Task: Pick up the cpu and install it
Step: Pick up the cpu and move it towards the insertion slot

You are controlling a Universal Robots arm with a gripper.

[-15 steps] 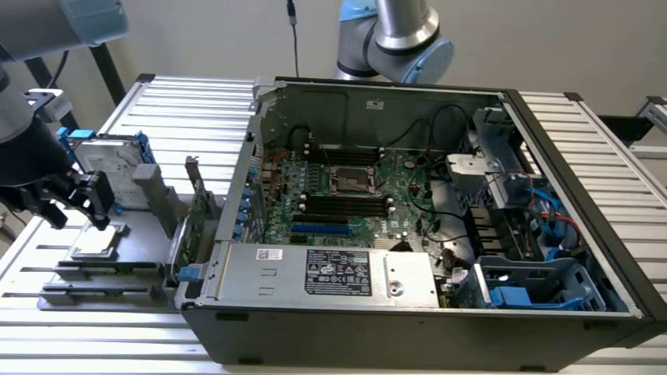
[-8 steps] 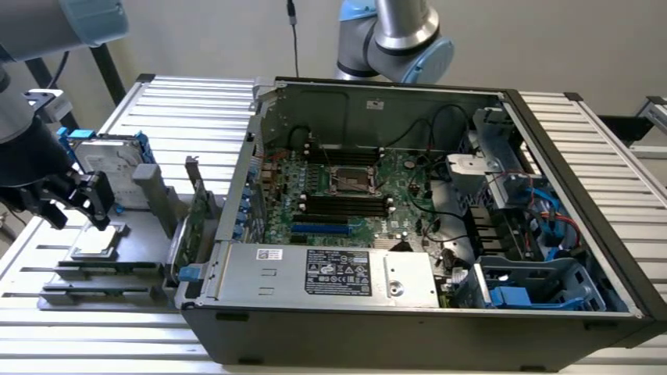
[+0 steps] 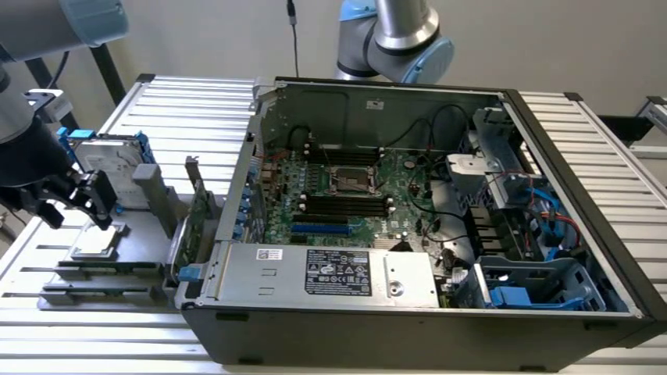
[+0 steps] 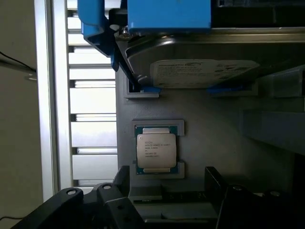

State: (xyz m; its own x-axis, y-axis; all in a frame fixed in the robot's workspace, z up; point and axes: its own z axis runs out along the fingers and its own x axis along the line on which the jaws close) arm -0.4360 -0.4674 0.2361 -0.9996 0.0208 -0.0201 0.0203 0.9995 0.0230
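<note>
Since a shallow square recess in the grey moulded tray [image 4: 214, 133] holds it flat and located, small silver-grey square cpu [image 4: 156, 151] lies face-up there; black two-fingered gripper [image 4: 167, 171] hovers above the tray, jaws spread wide and empty, apparently to straddle the chip.

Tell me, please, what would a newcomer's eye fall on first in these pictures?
The big open computer case dominates the exterior view, its green motherboard bared with an empty-looking socket in the middle. At the exterior view's left, the gripper hovers open just above the small silver cpu, which lies in a grey holder beside a hard drive with blue rails.
</note>
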